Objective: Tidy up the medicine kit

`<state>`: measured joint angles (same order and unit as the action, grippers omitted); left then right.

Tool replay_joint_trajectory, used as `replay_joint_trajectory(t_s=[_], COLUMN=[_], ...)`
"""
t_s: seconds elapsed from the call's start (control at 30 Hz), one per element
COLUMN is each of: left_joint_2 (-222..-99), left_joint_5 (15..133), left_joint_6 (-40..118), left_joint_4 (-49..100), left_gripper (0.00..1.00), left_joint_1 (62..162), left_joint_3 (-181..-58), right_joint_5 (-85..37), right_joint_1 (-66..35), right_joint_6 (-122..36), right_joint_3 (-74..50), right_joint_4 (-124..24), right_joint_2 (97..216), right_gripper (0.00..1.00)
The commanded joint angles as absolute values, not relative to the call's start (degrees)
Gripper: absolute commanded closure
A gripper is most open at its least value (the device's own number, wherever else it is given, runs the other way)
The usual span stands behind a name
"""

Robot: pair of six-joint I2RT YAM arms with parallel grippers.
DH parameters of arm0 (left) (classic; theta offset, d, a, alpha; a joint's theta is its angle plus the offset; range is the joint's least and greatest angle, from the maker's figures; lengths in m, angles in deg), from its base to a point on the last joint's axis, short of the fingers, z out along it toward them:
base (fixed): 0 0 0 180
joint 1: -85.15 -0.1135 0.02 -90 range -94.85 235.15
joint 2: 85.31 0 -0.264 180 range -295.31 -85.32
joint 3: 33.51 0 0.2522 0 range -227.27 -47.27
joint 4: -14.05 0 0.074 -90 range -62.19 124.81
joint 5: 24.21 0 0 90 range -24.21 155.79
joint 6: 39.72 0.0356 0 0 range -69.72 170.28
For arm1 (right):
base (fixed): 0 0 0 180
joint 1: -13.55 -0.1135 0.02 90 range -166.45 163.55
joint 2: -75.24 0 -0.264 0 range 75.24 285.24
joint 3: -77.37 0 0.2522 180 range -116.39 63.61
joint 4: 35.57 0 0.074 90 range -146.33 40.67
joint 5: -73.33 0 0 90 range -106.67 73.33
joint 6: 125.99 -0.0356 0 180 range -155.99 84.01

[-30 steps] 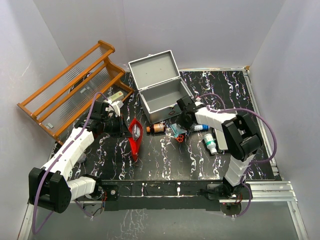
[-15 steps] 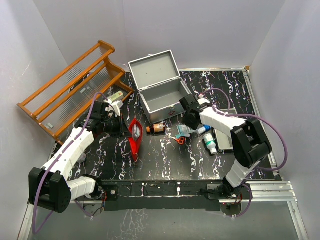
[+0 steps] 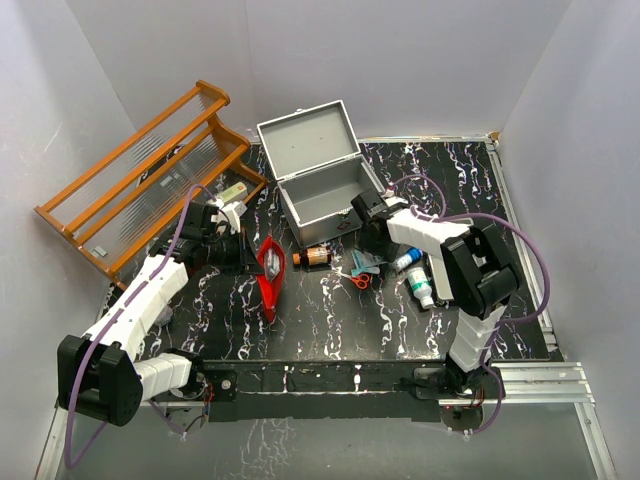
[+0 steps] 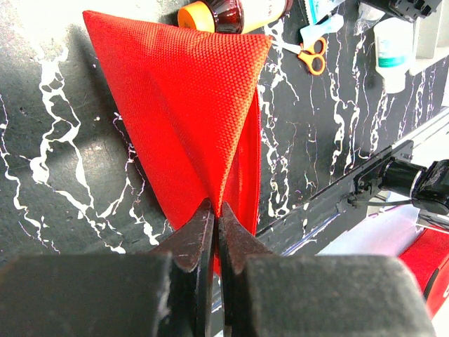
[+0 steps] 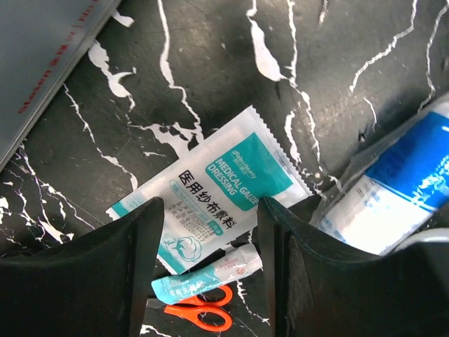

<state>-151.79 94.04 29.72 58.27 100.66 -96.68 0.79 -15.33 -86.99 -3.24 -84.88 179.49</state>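
The medicine kit [image 3: 322,190] is a grey metal box at the back middle, with its lid open and leaning back. One of its walls shows in the right wrist view [image 5: 42,56]. My left gripper [image 3: 248,254] [image 4: 216,210] is shut on an edge of the red fabric pouch [image 3: 270,275] [image 4: 189,105], which is pulled up into a tent shape. My right gripper [image 3: 366,246] [image 5: 209,205] is open. Its fingers straddle a teal-and-white gauze dressing packet [image 5: 224,175] lying flat in front of the kit.
A small sachet [image 5: 207,275] and orange scissors [image 5: 193,309] [image 3: 357,277] lie beside the packet, and a blue-and-white bandage roll [image 5: 393,189] lies to its right. A brown bottle [image 3: 312,257] and a white bottle [image 3: 420,287] lie nearby. A wooden rack [image 3: 150,175] stands at the back left.
My right arm has shifted about over the items in front of the kit and now sits over the gauze packet. The left arm and the pouch have not moved.
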Motion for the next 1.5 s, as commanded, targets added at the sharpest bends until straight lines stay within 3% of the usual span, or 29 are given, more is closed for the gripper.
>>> replay_joint_trajectory(t_s=[0.0, 0.13, 0.33, 0.47, 0.83, 1.1, 1.23, 1.33, 1.47], left_joint_2=[-150.6, -150.9, -151.2, -151.1, -151.1, -151.2, -151.0, -151.0, -150.8], left_joint_5=[94.4, 94.5, 94.7, 94.6, 94.4, 94.7, 94.7, 94.8, 94.5], left_joint_6=[30.5, 30.5, 30.5, 30.6, 30.4, 30.7, 30.9, 31.1, 31.2], left_joint_4=[58.5, 58.3, 58.1, 58.5, 58.7, 59.5, 60.0, 60.6, 61.1], left_gripper=[1.00, 1.00, 1.00, 1.00, 1.00, 1.00, 1.00, 1.00, 1.00], left_joint_1=[100.8, 100.8, 100.9, 100.8, 100.8, 100.8, 100.8, 100.9, 100.9], left_joint_3=[-98.5, -98.4, -98.7, -98.8, -99.3, -99.6, -99.8, -100.0, -100.3], right_joint_5=[-1.1, -1.9, -1.6, -1.7, -11.1, -10.9, -9.5, -7.0, -5.9], right_joint_1=[-15.3, -15.2, -15.3, -15.3, -19.2, -33.7, -36.2, -36.3, -36.4], right_joint_6=[-80.3, -77.9, -77.6, -76.3, -68.8, -63.8, -61.7, -62.6, -65.7], right_joint_3=[-5.6, -4.6, -3.5, -4.1, -0.7, 3.8, 5.9, 5.5, 3.2], right_joint_4=[-84.3, -84.0, -82.3, -81.2, -79.3, -84.5, -86.4, -87.5, -88.6], right_joint_2=[182.3, 182.9, 182.1, 180.8, 165.7, 163.3, 164.4, 163.8, 162.8], right_gripper=[0.47, 0.59, 0.92, 1.00, 1.00, 0.98, 0.86, 0.68, 0.53])
